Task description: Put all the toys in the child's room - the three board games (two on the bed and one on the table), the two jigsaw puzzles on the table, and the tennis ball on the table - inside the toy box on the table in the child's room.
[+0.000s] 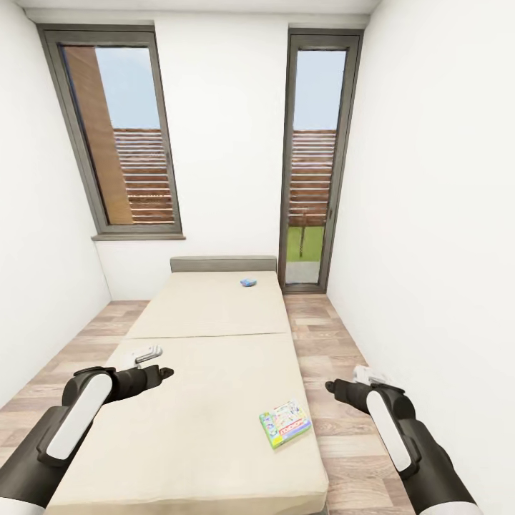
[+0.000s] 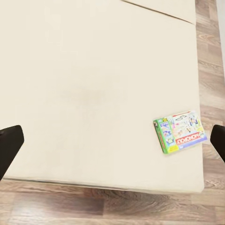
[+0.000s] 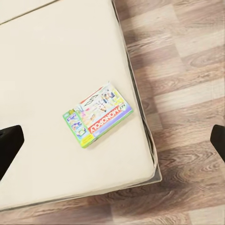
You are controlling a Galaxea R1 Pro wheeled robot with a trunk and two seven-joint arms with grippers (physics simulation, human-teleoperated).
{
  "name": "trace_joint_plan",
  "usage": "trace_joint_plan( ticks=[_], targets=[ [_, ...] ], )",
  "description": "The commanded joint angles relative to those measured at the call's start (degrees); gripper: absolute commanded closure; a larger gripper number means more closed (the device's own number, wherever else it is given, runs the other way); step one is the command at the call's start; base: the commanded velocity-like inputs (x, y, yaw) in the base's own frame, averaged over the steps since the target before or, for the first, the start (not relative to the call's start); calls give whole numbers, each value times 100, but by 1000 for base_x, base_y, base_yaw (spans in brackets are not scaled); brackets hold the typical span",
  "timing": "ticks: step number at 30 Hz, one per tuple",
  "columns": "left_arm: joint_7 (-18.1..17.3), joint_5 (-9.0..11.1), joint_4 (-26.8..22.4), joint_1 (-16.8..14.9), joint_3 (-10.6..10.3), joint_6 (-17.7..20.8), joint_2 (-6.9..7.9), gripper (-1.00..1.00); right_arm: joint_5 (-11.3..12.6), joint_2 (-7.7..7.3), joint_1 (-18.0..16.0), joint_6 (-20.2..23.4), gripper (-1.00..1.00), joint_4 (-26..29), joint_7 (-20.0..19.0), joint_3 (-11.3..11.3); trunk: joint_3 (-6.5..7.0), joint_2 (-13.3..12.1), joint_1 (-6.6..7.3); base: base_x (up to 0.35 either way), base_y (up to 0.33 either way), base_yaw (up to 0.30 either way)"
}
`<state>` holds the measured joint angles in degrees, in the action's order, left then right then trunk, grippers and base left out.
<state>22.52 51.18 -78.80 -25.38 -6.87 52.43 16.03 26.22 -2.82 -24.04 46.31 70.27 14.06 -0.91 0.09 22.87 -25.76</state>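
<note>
The bed [image 1: 207, 400] lay ahead of the robot, its two cream panels running toward the windows at 12 o'clock. The Monopoly box [image 1: 285, 423] rested flat near the mattress's corner at 4 o'clock, and a small blue game box [image 1: 248, 282] sat far up by the headboard [image 1: 223, 264]. The left claw [image 1: 163, 373] hung spread over the bed at 9 o'clock, holding nothing; the right claw [image 1: 333, 387] hovered spread over the plank floor [image 1: 336, 357] at 3 o'clock.
</note>
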Motion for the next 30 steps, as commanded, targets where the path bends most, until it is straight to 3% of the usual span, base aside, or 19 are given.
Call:
trace_joint_plan(
  ticks=[1, 4, 16, 30],
  targets=[
    [60, 61, -4, -2, -9, 4, 5, -100, 58, -6, 4, 9, -100, 8, -87, -5, -3, 5, -3, 47, 0, 0],
    [60, 62, -4, -2, -19, 4, -1, -100, 59, -8, 12, 3, -100, 13, -391, 4, -3, 5, -3, 76, 0, 0],
    [65, 67, -4, -2, -25, 0, -3, -100, 49, -7, 37, -16, -100, 13, -460, -6, -3, 5, -3, 80, 0, 13],
    [68, 68, -4, -2, -32, -5, -24, -100, 1, -5, 40, -25, -100, 12, -458, -23, -3, 5, -3, 161, 53, 243]
  ],
)
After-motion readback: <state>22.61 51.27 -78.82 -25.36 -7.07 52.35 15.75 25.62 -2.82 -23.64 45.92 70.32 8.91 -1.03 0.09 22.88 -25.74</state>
